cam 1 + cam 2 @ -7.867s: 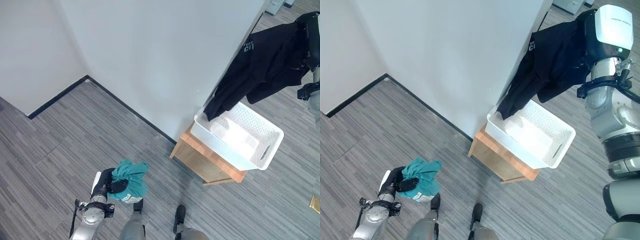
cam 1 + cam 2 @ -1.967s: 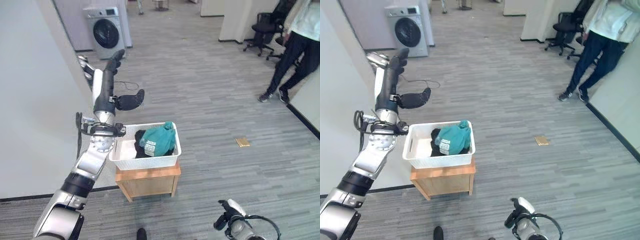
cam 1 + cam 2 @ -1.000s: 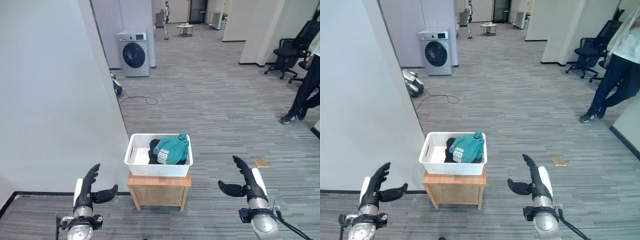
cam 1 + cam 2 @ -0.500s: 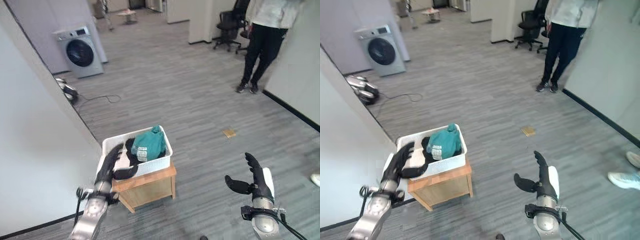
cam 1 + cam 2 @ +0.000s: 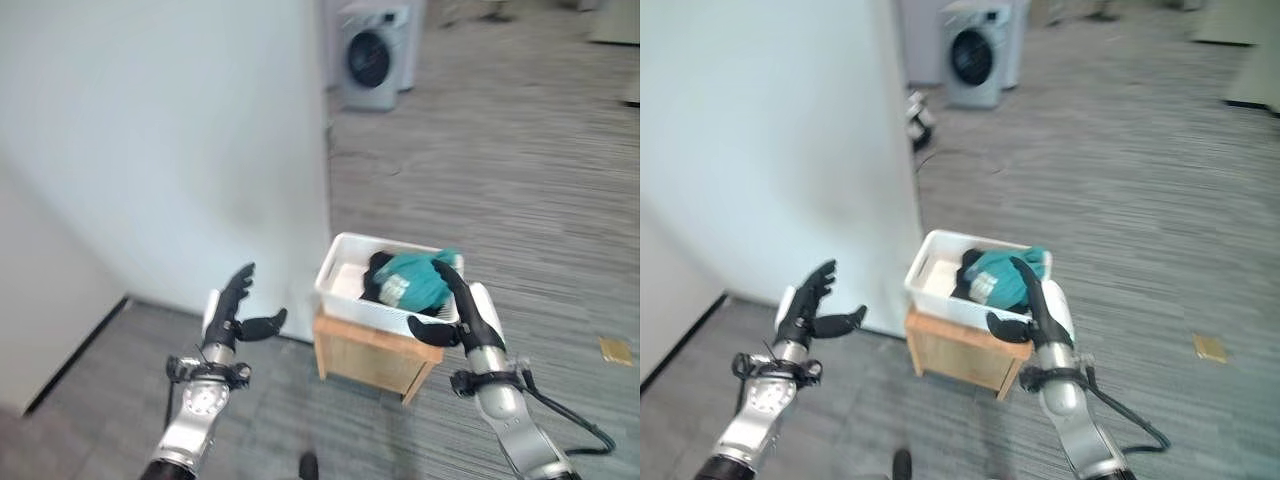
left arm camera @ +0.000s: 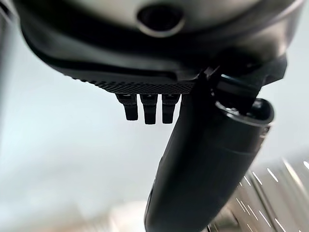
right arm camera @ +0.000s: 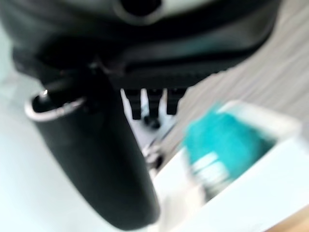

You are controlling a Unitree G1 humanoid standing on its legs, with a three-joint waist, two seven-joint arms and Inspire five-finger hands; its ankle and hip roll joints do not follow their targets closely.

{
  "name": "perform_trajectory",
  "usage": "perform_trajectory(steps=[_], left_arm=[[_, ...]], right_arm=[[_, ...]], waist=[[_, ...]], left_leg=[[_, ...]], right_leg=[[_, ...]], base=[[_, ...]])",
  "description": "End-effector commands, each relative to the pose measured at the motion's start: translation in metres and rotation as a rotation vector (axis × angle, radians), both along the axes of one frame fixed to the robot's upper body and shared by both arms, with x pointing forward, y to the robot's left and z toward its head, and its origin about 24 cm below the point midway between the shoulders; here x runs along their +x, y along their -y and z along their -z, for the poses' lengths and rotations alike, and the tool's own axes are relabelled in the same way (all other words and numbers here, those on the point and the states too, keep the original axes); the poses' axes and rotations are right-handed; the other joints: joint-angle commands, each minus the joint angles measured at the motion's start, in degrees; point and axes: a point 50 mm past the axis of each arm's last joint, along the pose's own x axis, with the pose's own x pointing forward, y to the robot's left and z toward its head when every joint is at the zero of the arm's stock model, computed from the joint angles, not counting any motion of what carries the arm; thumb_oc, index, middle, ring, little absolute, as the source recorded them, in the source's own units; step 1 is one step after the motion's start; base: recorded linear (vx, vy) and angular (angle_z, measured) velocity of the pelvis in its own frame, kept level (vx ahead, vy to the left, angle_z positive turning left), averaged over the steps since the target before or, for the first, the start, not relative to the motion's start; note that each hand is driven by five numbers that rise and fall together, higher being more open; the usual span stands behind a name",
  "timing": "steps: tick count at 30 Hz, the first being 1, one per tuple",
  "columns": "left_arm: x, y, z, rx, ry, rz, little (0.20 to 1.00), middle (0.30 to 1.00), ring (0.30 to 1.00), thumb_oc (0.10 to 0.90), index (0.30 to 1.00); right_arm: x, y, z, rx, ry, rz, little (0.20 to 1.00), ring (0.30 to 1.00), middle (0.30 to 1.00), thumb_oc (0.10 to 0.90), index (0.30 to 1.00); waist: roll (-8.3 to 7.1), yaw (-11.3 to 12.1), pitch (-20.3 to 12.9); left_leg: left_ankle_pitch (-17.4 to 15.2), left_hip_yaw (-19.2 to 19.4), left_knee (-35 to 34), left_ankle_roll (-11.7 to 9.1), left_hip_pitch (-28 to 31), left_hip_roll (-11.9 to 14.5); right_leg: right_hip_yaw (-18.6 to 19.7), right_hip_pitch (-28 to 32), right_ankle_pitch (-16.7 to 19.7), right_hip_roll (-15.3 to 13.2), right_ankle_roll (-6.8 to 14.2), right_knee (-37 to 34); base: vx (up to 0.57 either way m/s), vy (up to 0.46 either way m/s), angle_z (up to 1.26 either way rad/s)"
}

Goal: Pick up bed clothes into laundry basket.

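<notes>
Grey striped floor (image 5: pixel 520 180), a white wall (image 5: pixel 180 130) on the left, a washing machine (image 5: pixel 377 55) beyond. The white laundry basket (image 5: pixel 345 290) sits on a small wooden stand (image 5: pixel 365 350) with a teal garment (image 5: pixel 415 283) and a dark garment (image 5: pixel 378 268) inside. Left hand (image 5: pixel 232 312) raised before the wall, fingers spread, holding nothing. Right hand (image 5: pixel 462 310) up just in front of the basket, fingers straight, empty too.

This looks like an open office or lab floor used as a test space, not a home. Grey striped carpet flooring (image 5: pixel 520 180) runs wide and bare to the far side. A plain white partition wall (image 5: pixel 180 150) stands on the left, and a front-loading washing machine (image 5: pixel 378 55) sits alone on the floor at the far end beside it.
</notes>
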Motion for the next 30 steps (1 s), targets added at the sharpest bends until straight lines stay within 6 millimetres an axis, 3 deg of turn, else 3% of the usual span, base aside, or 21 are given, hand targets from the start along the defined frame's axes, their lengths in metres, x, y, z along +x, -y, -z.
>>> perform_trajectory(steps=[1,3,4,6,7,11,14,15,16,17,19,20,21,22,23,24,25,26,28,29,30], left_arm=[[0.015,0.005,-0.057,0.067,0.290,0.028,0.900,0.900,0.900,0.800,0.900],[0.008,-0.002,-0.048,0.063,0.260,-0.008,0.900,0.900,0.900,0.800,0.900],[-0.001,-0.016,-0.041,0.058,0.234,-0.069,0.900,0.900,0.900,0.800,0.900],[-0.007,-0.025,-0.037,0.051,0.219,-0.097,0.900,0.900,0.900,0.800,0.900],[-0.025,-0.045,-0.031,0.065,0.199,-0.181,0.900,0.900,0.900,0.800,0.900],[-0.042,-0.051,-0.023,0.039,0.181,-0.231,0.900,0.900,0.900,0.800,0.900],[-0.047,-0.058,-0.037,-0.051,0.263,-0.273,0.900,0.900,0.900,0.800,0.900],[-0.048,-0.063,-0.045,-0.069,0.302,-0.282,0.900,0.900,0.900,0.800,0.900],[-0.050,-0.065,-0.049,-0.083,0.321,-0.282,0.900,0.900,0.900,0.800,0.900],[-0.051,-0.070,-0.057,-0.115,0.361,-0.275,0.900,0.900,0.900,0.800,0.900],[-0.050,-0.070,-0.062,-0.123,0.375,-0.260,0.900,0.900,0.900,0.800,0.900],[-0.051,-0.069,-0.063,-0.136,0.381,-0.247,0.900,0.900,0.900,0.800,0.900],[-0.052,-0.069,-0.063,-0.137,0.379,-0.246,0.900,0.900,0.900,0.800,0.900],[-0.048,-0.068,-0.071,-0.140,0.404,-0.222,0.900,0.900,0.900,0.800,0.900],[-0.048,-0.069,-0.071,-0.141,0.405,-0.219,0.900,0.900,0.900,0.800,0.900],[-0.039,-0.062,-0.078,-0.166,0.433,-0.191,0.900,0.900,0.900,0.800,0.900],[-0.039,-0.062,-0.078,-0.165,0.435,-0.191,0.900,0.900,0.900,0.800,0.900],[-0.026,-0.049,-0.083,-0.167,0.449,-0.140,0.900,0.900,0.900,0.800,0.900],[-0.018,-0.037,-0.089,-0.185,0.470,-0.081,0.900,0.900,0.900,0.800,0.900],[-0.015,-0.033,-0.092,-0.198,0.478,-0.058,0.900,0.900,0.900,0.800,0.900],[-0.014,-0.033,-0.092,-0.199,0.479,-0.057,0.900,0.900,0.900,0.800,0.900]], right_arm=[[0.015,-0.011,-0.053,-0.062,0.277,-0.057,0.900,0.900,0.900,0.800,0.900],[0.013,-0.013,-0.048,-0.072,0.253,-0.077,0.900,0.900,0.900,0.800,0.900],[0.006,-0.008,-0.067,-0.049,0.319,-0.102,0.900,0.900,0.900,0.800,0.900],[0.006,-0.003,-0.073,-0.058,0.327,-0.116,0.900,0.900,0.900,0.800,0.900],[-0.015,0.013,-0.069,0.009,0.298,-0.130,0.900,0.900,0.900,0.800,0.900],[-0.013,0.019,-0.066,-0.043,0.274,-0.132,0.900,0.900,0.900,0.800,0.900],[-0.005,0.022,-0.076,-0.060,0.336,-0.091,0.900,0.900,0.900,0.800,0.900],[-0.002,0.025,-0.078,-0.054,0.352,-0.063,0.900,0.900,0.900,0.800,0.900],[-0.001,0.028,-0.080,-0.047,0.363,-0.041,0.900,0.900,0.900,0.800,0.900],[0.000,0.034,-0.085,-0.027,0.389,0.008,0.900,0.900,0.900,0.800,0.900],[0.001,0.037,-0.086,-0.027,0.396,0.026,0.900,0.900,0.900,0.800,0.900],[0.000,0.042,-0.083,0.000,0.390,0.070,0.900,0.900,0.900,0.800,0.900],[-0.001,0.043,-0.082,-0.001,0.388,0.071,0.900,0.900,0.900,0.800,0.900],[-0.001,0.047,-0.081,-0.003,0.384,0.099,0.900,0.900,0.900,0.800,0.900],[-0.001,0.047,-0.082,-0.002,0.384,0.101,0.900,0.900,0.900,0.800,0.900],[-0.002,0.041,-0.080,0.015,0.386,0.086,0.900,0.900,0.900,0.800,0.900],[-0.002,0.041,-0.080,0.016,0.388,0.087,0.900,0.900,0.900,0.800,0.900],[0.000,0.037,-0.075,0.023,0.372,0.087,0.900,0.900,0.900,0.800,0.900],[-0.001,0.038,-0.076,0.010,0.380,0.100,0.900,0.900,0.900,0.800,0.900],[-0.003,0.038,-0.078,-0.003,0.392,0.103,0.900,0.900,0.900,0.800,0.900],[-0.003,0.038,-0.078,-0.003,0.393,0.104,0.900,0.900,0.900,0.800,0.900]], waist=[[-3.03,1.3,-1.6],[-3.60,1.9,-2.3],[-3.84,1.7,-2.8],[-3.85,2.0,-3.3],[-3.78,2.4,-3.4],[-3.22,3.9,-2.3],[-4.36,2.7,-0.9],[-4.72,2.2,-0.5],[-5.12,1.7,-0.7],[-6.35,1.5,-0.8],[-7.00,1.2,-0.8],[-6.76,0.8,-1.8],[-6.80,0.6,-1.8],[-8.13,1.4,-1.5],[-8.29,1.2,-1.5],[-8.50,-0.2,-0.5],[-8.71,-0.4,-0.4],[-9.21,-3.2,0.5],[-8.80,-4.6,0.5],[-8.49,-4.8,0.4],[-8.31,-4.8,0.4]], left_leg=[[-8.9,-2.8,-0.8,-4.7,11.3,0.8],[-8.3,-5.0,-0.4,-5.8,10.7,1.7],[-7.7,-5.9,-0.2,-6.5,10.4,2.6],[-7.2,-6.6,-0.3,-7.6,10.2,3.7],[-5.4,-6.6,0.1,-8.9,8.6,5.3],[-2.0,-6.1,0.8,-10.3,4.9,6.4],[-1.3,17.2,3.0,-7.8,1.8,9.4],[-2.1,24.9,6.0,-7.5,1.0,10.6],[-3.9,29.4,8.6,-7.9,1.0,11.4],[-5.8,35.9,15.1,-7.2,-0.7,12.6],[-6.6,37.3,18.7,-7.5,-2.1,14.2],[-6.6,40.1,13.9,-7.2,0.6,14.1],[-6.2,40.1,12.9,-7.0,1.1,13.6],[-5.3,38.2,11.4,-7.2,1.3,12.4],[-5.3,37.9,11.2,-7.0,1.3,12.1],[-6.6,36.0,7.7,-5.8,3.8,10.7],[-6.6,35.8,7.4,-5.6,3.8,10.2],[-6.4,31.7,3.6,-4.9,4.6,8.6],[-3.9,28.5,1.9,-4.8,3.9,8.8],[-3.3,26.6,1.2,-5.0,3.7,8.9],[-3.1,26.7,1.2,-5.1,3.5,9.1]], right_leg=[[2.3,-5.1,3.4,-3.4,1.3,2.9],[0.1,-2.9,3.2,-3.4,0.9,1.5],[-0.3,-2.0,3.0,-2.7,0.5,0.8],[-1.7,-0.5,3.1,-1.7,0.0,-1.0],[-3.5,0.4,2.5,-0.7,-0.6,-2.0],[-9.3,1.2,0.7,-0.3,-1.2,-2.0],[-16.5,2.1,-1.1,-1.1,-1.3,-2.0],[-19.5,2.7,-1.4,-1.0,-1.8,-2.0],[-22.0,3.6,-2.6,-0.7,-2.4,-2.0],[-26.9,4.5,-3.2,-0.4,-4.2,-2.0],[-29.5,5.0,-3.9,-0.2,-5.0,-2.0],[-33.8,5.6,-3.1,0.2,-4.6,-0.9],[-34.1,5.8,-3.0,0.0,-4.4,-0.9],[-36.1,4.8,-2.4,-1.9,-3.4,5.5],[-36.4,4.6,-2.7,-2.4,-3.2,6.3],[-35.6,0.1,-2.0,-5.4,-0.9,17.0],[-35.6,-0.3,-2.3,-6.0,-0.6,18.0],[-24.9,-5.4,-1.9,-5.3,3.2,26.5],[-15.0,-6.0,-2.5,-1.8,2.4,25.6],[-11.1,-5.5,-2.6,-1.7,1.3,25.5],[-11.1,-5.7,-2.3,-1.4,1.1,25.3]], base=[[0.07,-0.388,2.88],[0.04,-0.375,2.11],[0.03,-0.388,1.15],[0.02,-0.322,0.95],[-0.03,-0.213,0.64],[-0.14,-0.175,0.52],[-0.25,-0.115,1.26],[-0.25,-0.168,1.72],[-0.30,-0.246,1.81],[-0.18,-0.185,1.78],[-0.06,-0.074,1.93],[0.03,0.026,2.01],[0.13,0.114,2.53],[0.07,0.068,2.00],[0.12,0.119,1.89],[0.04,0.087,1.18],[0.05,0.078,1.56],[-0.06,-0.028,1.01],[-0.03,-0.121,2.19],[0.03,-0.111,2.71],[0.02,-0.239,2.14]])
